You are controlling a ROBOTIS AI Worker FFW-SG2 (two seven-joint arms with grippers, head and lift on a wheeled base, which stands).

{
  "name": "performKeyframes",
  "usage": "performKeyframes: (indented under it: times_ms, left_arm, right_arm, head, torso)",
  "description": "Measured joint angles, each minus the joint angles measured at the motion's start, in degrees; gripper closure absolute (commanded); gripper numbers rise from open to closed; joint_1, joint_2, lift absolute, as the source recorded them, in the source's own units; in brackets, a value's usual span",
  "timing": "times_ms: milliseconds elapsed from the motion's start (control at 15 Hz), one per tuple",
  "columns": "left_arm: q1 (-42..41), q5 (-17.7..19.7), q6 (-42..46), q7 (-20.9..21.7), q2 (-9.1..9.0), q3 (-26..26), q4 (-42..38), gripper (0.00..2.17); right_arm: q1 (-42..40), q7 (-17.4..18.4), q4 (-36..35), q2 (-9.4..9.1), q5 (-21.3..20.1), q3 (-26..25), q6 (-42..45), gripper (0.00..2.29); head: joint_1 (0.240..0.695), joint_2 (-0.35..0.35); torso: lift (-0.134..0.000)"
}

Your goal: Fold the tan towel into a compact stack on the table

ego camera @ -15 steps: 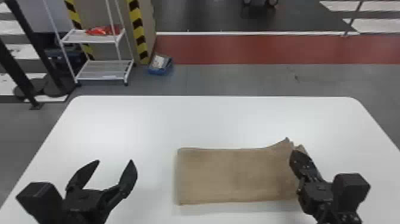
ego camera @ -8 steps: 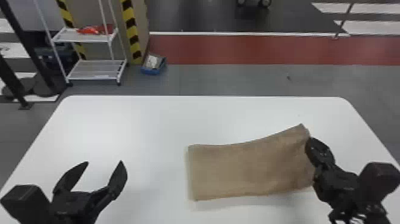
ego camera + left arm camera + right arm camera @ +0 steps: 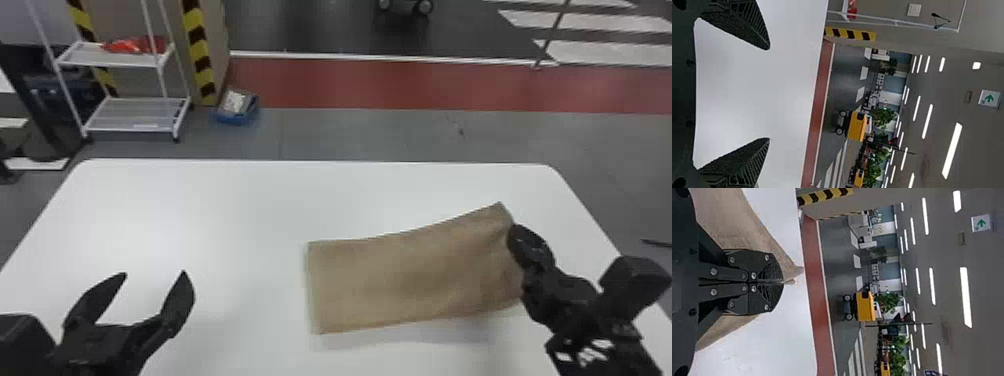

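Note:
The tan towel [image 3: 410, 277] lies as a wide rectangle right of the table's middle, its right end raised with the far corner peaked. At that end is my right gripper [image 3: 515, 240]. In the right wrist view the right gripper [image 3: 781, 282] is shut on the tan towel [image 3: 730, 219], which spreads out on both sides of the fingers. Well left of the towel, over the near left of the table, my left gripper [image 3: 155, 275] stands open and holds nothing. Bare tabletop shows between the tips of the left gripper [image 3: 769, 94] in the left wrist view.
The white table [image 3: 240, 210] has bare surface left of and beyond the towel. Past its far edge, on the floor, stand a white shelf rack [image 3: 135, 115] and a blue box [image 3: 237, 112].
The right gripper has moved right, drawing the towel's right end along and straightening its crumpled far corner. The head view has shifted a little; the left gripper stays open.

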State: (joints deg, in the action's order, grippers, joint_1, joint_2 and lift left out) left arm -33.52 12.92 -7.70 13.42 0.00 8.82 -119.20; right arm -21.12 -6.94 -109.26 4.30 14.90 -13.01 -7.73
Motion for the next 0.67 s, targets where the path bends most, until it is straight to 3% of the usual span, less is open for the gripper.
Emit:
performKeyframes:
  times_ms: [133,200,267,333,667]
  left_arm:
    - [0.12,0.07,0.0,0.01,0.0,-0.01,0.15,0.04]
    - [0.39,0.13,0.0,0.03,0.0,-0.28,0.41,0.04]
    - [0.67,0.14,-0.05,0.03,0.0,-0.69,0.63,0.04]
    - [0.97,0.14,-0.13,0.03,0.0,-1.22,0.86,0.04]
    - [1.12,0.08,-0.38,0.03,0.0,-1.38,1.28,0.04]
  right_arm:
    - [1.3,-0.05,-0.12,0.01,1.69,-2.84,-2.8,1.24]
    - [2.28,-0.36,1.56,0.02,1.59,-3.23,-3.68,1.02]
    - [3.24,-0.53,3.53,0.08,1.28,-3.34,-4.25,0.28]
    - [4.37,-0.65,5.87,0.18,1.05,-3.46,-5.12,0.0]
    - [6.25,-2.69,7.17,0.36,0.67,-5.81,-12.1,0.07]
  head:
    - [0.695,-0.131]
    - [0.695,-0.138]
    - [0.695,-0.145]
    - [0.695,-0.159]
    - [0.695,-0.176]
  torso:
    - [-0.114]
    - [-0.114]
    - [-0.114]
    - [-0.114]
    - [-0.114]
